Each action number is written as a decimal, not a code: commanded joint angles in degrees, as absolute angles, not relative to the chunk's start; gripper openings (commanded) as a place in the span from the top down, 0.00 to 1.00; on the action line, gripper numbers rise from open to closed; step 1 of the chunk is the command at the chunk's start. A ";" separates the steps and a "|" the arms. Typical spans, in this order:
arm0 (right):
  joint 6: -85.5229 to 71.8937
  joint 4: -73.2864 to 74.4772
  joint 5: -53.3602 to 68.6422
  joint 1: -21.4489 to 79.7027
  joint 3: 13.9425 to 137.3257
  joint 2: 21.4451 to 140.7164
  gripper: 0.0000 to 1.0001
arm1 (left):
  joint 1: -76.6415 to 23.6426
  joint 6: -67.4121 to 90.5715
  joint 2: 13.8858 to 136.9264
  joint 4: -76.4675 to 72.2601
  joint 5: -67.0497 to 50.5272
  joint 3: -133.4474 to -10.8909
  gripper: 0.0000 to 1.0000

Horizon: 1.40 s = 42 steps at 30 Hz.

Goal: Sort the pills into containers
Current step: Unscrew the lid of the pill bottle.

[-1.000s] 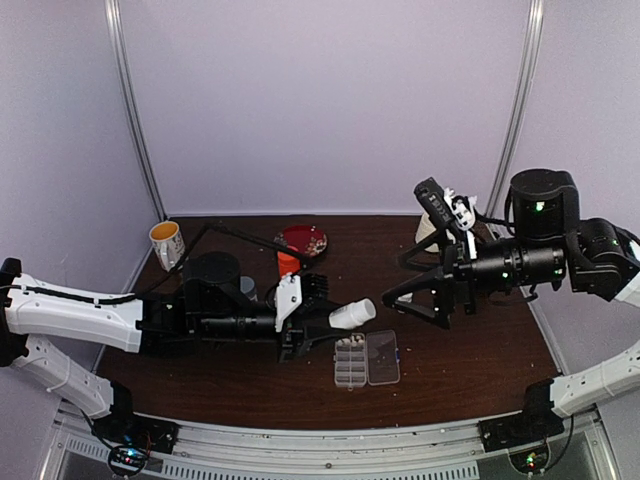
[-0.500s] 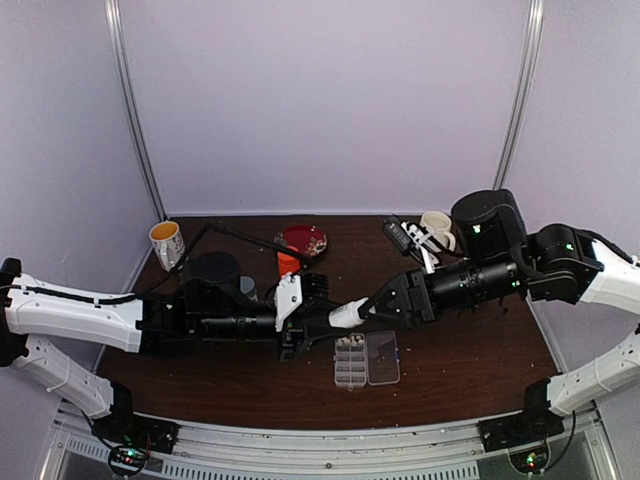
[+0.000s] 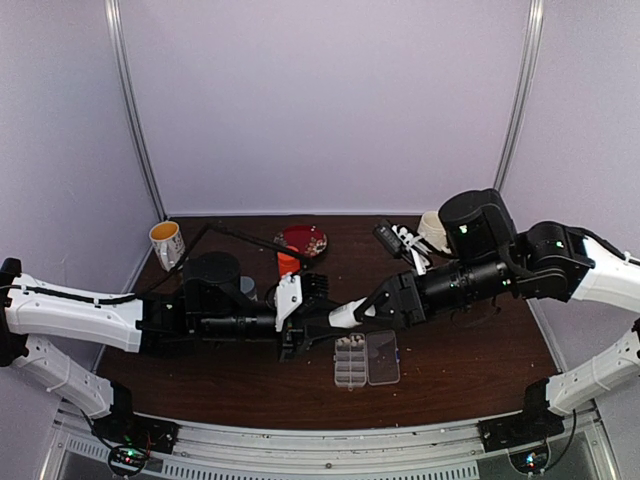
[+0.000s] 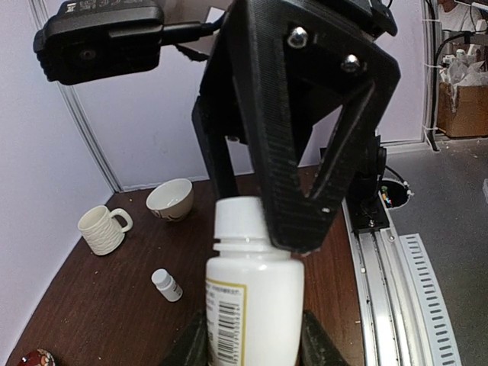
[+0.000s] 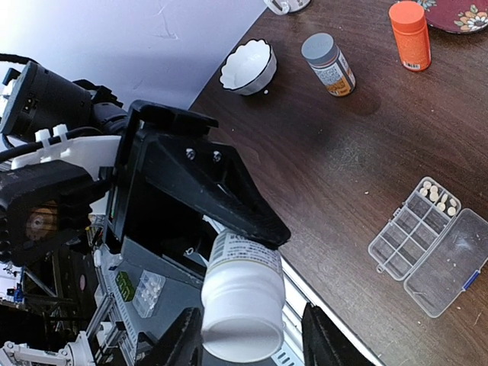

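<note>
2 arms meet over the middle of the dark brown wooden surface [image 3: 480, 350], both at 1 white plastic bottle [image 3: 347, 315] with a white screw cap and a barcode label. The left fingers [image 4: 192, 345] pinch the bottle's body from both sides. They hold it roughly level above the surface, its cap [image 5: 242, 324] pointing toward the right arm. The right fingers [image 5: 179, 339] bracket the cap. 1 of them sits against it, while the other shows a sliver of space beside it in the right wrist view, so whether they truly clamp it cannot be told.

The clear plastic rectangular organiser box [image 3: 366, 360] lies on the surface just nearer the arm bases than the bottle. Its hinged clear lid [image 5: 451, 267] is folded flat open beside the tray. The pills [image 5: 438, 198], small cream pellets, lie clustered in the 2 compartments at 1 end, and the other compartments [image 5: 404, 232] run in 2 rows along the tray.

Farther back, an orange bottle with an orange cap [image 5: 410, 34] stands just beside a dark red patterned plate [image 5: 465, 11]. A grey-capped labelled bottle [image 5: 328, 65] and a white scalloped bowl [image 5: 248, 67] sit near them. Toward the right side, a cream ceramic mug [image 4: 103, 229] and a small white vial [image 4: 166, 284] stand apart from each other.
</note>
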<state>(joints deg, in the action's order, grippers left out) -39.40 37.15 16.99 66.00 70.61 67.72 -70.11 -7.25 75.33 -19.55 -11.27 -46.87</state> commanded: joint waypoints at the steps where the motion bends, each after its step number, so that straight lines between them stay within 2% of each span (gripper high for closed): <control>1: -39.39 36.92 17.25 66.31 72.91 67.94 0.50 | -69.86 -8.17 75.18 -21.81 -11.14 -48.30 0.83; 3: -39.16 37.39 17.03 66.29 73.29 67.85 0.47 | -69.80 -8.12 75.15 -21.82 -11.18 -48.26 0.83; 4: -38.95 37.65 16.98 66.32 73.56 67.93 0.49 | -69.79 -8.09 75.21 -21.80 -11.19 -48.25 0.83; 7: -38.76 38.41 17.20 66.27 74.03 68.13 0.63 | -69.82 -8.00 75.28 -21.71 -11.25 -48.32 0.83; 12: -38.54 38.76 17.64 66.35 74.16 68.50 0.78 | -69.85 -8.00 75.32 -21.63 -11.25 -48.42 0.83; 18: -37.41 39.48 18.54 66.33 74.68 69.55 0.71 | -69.83 -7.95 75.29 -21.45 -11.24 -48.64 0.84; 20: -37.27 39.86 18.58 66.28 74.88 69.78 0.60 | -69.83 -7.95 75.31 -21.31 -11.27 -48.68 0.83; 22: -37.27 39.83 18.56 66.28 74.96 69.70 0.58 | -69.81 -7.99 75.24 -21.20 -11.12 -48.69 0.83; 24: -37.09 39.98 18.41 66.27 75.13 69.76 0.62 | -69.80 -7.97 75.17 -21.10 -11.05 -48.58 0.83; 29: -36.70 40.32 18.29 66.33 75.37 69.87 0.83 | -69.79 -7.91 75.20 -21.09 -11.12 -48.52 0.84; 33: -35.45 40.40 18.62 66.33 75.56 69.94 0.75 | -69.84 -7.84 75.19 -21.10 -11.23 -48.48 0.84; 35: -35.22 40.51 18.54 66.29 75.87 69.98 0.59 | -69.87 -7.91 75.21 -21.10 -11.26 -48.54 0.84; 36: -35.24 40.57 18.28 66.27 76.01 69.97 0.54 | -69.81 -7.87 75.18 -21.09 -11.25 -48.57 0.84; 39: -35.25 40.98 17.75 66.27 76.45 70.05 0.52 | -69.87 -7.95 75.23 -21.01 -11.25 -48.65 0.84; 42: -35.07 41.44 17.49 66.31 76.63 70.14 0.57 | -69.82 -7.86 75.18 -21.10 -11.17 -48.55 0.84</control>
